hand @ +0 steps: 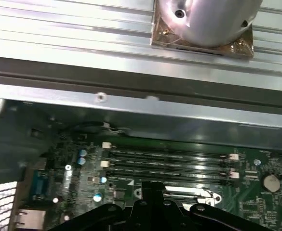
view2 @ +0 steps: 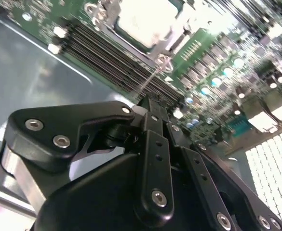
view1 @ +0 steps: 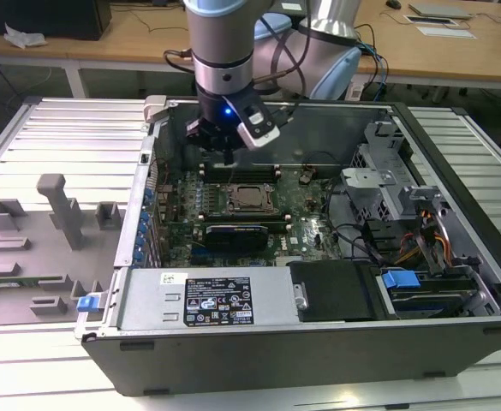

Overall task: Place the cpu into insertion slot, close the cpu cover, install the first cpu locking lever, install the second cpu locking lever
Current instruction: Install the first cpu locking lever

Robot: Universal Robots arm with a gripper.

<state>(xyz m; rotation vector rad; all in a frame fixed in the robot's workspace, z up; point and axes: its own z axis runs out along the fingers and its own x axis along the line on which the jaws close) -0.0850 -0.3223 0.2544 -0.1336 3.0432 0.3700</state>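
In the exterior view my gripper (view1: 226,161) hangs inside the open computer case, just beyond the far edge of the insertion slot (view1: 233,205). The cpu (view1: 251,198) lies flat in that slot, its pale grey top (view2: 143,21) showing through the window of the silvery cpu cover (view2: 179,33), which lies down around it. A thin metal locking lever (view2: 153,77) runs from the socket's corner to my gripper's (view2: 153,102) tips. The fingers look shut; I cannot tell whether they pinch the lever or only touch it. The gripper (hand: 153,185) hovers over the board's memory slots.
Long black memory slots (hand: 169,161) run between the socket and the case's metal wall (hand: 131,106). A black card (view1: 237,233) lies on the near side of the socket. Drive cage (view1: 378,184) and cables (view1: 404,240) crowd the exterior view's right; a grey fixture tray (view1: 53,223) lies left.
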